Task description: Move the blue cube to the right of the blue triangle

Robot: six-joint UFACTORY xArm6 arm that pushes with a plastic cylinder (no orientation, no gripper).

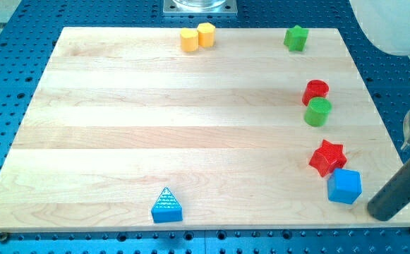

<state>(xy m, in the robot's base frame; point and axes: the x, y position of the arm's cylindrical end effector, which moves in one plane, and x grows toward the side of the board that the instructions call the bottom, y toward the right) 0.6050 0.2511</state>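
Observation:
The blue cube (344, 186) sits near the board's lower right corner, just below and touching the red star (327, 157). The blue triangle (166, 206) lies at the board's bottom edge, left of centre, far to the left of the cube. My tip (382, 209) is the lower end of the dark rod that comes in from the view's right edge. It sits a short way to the right of and slightly below the blue cube, not touching it.
A red cylinder (316, 90) and a green cylinder (317, 111) stand together at the right. A green star (296, 37) is at the top right. Two yellow blocks (197, 37) touch at the top centre. The wooden board (155, 127) lies on a blue perforated table.

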